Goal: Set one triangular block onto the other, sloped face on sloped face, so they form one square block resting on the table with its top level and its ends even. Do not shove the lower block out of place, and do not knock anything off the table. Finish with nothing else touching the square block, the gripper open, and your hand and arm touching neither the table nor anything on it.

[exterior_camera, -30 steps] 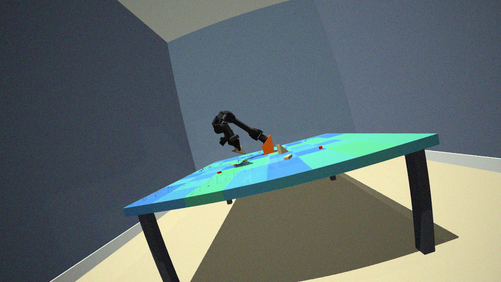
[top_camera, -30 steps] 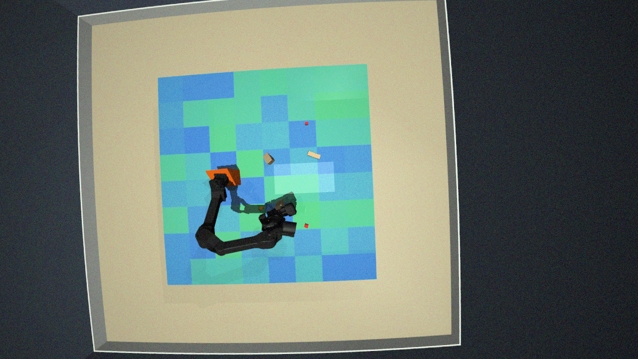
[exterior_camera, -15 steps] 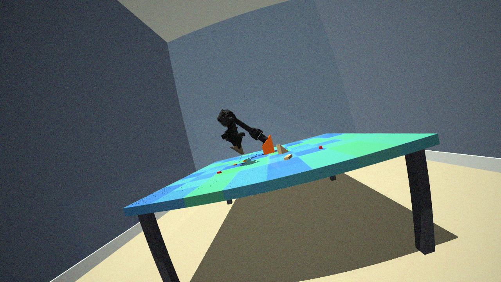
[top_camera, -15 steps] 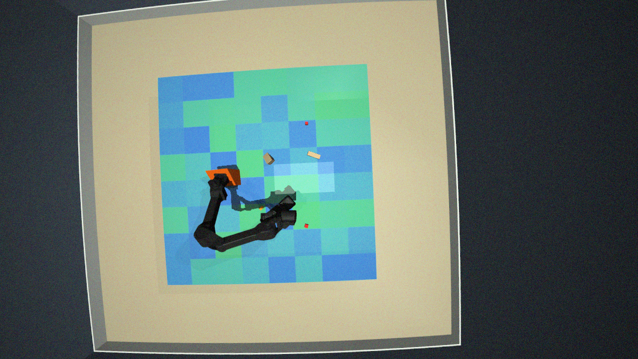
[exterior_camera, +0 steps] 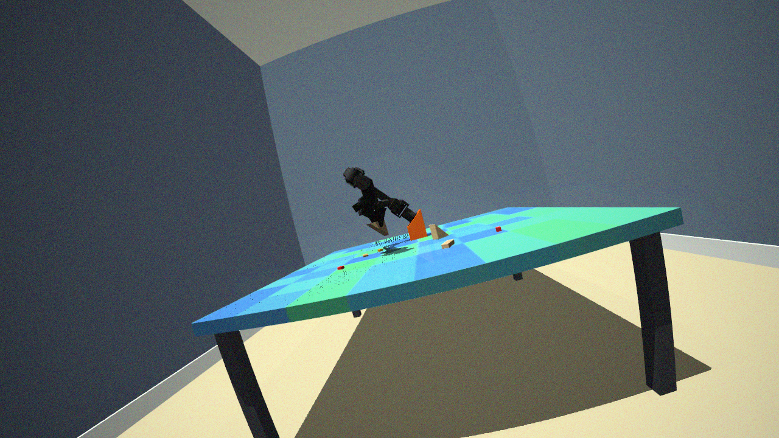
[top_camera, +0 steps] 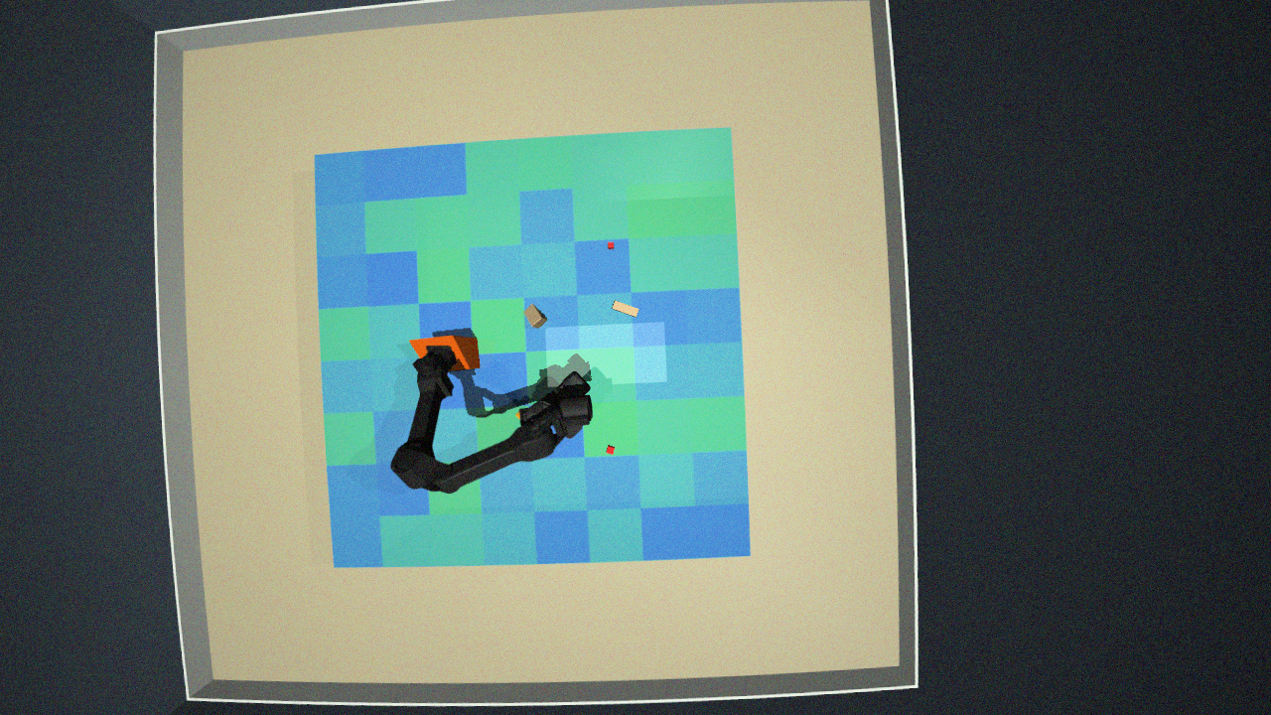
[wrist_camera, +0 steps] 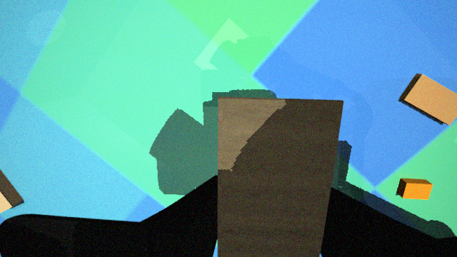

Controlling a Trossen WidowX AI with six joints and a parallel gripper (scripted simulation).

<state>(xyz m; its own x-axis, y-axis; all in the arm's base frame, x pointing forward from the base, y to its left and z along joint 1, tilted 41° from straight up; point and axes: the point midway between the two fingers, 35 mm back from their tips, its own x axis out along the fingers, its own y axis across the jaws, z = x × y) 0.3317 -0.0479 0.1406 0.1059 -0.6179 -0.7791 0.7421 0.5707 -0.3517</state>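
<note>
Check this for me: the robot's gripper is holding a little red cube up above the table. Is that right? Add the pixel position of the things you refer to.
Not quite: what it holds is no red cube but a brown triangular block [exterior_camera: 376,227] [wrist_camera: 278,143], as the exterior view shows. The rest is right: the gripper [top_camera: 576,386] [exterior_camera: 379,222] [wrist_camera: 264,186] has it up above the table [top_camera: 693,528] [exterior_camera: 577,231] [wrist_camera: 107,64].

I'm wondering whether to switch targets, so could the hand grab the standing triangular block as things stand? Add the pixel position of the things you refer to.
Probably not: the hand [exterior_camera: 379,222] [wrist_camera: 264,186] is shut on the other block [exterior_camera: 377,227] [wrist_camera: 278,160], so it would likely need freeing first. Otherwise nothing visible covers the standing block [top_camera: 534,315] [exterior_camera: 437,232].
</note>
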